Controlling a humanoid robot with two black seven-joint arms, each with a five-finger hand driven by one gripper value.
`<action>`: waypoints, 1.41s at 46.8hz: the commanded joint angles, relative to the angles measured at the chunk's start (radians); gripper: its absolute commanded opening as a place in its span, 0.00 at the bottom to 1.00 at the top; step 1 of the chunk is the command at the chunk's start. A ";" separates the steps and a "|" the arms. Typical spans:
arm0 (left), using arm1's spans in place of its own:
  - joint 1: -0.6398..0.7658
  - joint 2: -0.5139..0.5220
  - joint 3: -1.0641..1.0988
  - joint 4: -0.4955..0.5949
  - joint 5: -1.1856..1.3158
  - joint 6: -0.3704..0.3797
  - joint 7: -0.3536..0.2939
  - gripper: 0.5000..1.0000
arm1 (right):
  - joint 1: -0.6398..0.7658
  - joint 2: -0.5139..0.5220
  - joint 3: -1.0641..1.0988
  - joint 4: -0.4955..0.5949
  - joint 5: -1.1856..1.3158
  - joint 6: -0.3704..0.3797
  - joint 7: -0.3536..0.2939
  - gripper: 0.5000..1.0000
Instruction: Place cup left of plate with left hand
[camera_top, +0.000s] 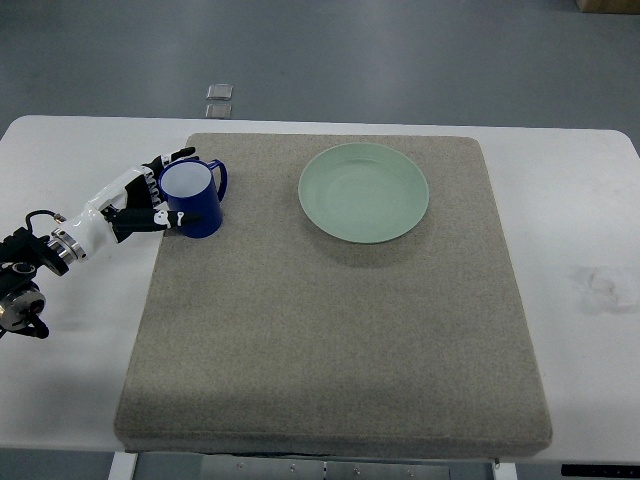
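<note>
Table (590, 200): white, carries everything.
Mat (330, 320): grey, covers the table's middle.
Plate (363, 192): pale green, far part of the mat, right of the cup.
Cup (193, 198): blue, upright at the mat's far left, handle pointing right.
Left hand (140, 205): fingers (172, 157) wrapped around the cup.

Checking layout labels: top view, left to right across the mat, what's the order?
White-and-black left robot hand → dark blue ceramic cup with white interior → round pale green plate; all on or at the grey felt mat.
</note>
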 joint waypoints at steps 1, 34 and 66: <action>0.000 0.002 -0.001 -0.001 0.000 -0.003 0.000 0.99 | 0.000 0.000 0.000 0.000 0.000 0.000 0.000 0.86; -0.017 0.107 -0.007 0.015 -0.209 -0.190 0.000 0.99 | 0.000 0.000 0.000 0.000 0.000 0.000 0.000 0.86; -0.244 -0.015 -0.001 0.267 -0.341 -0.184 0.066 1.00 | 0.000 0.000 0.000 0.000 0.000 -0.002 0.000 0.86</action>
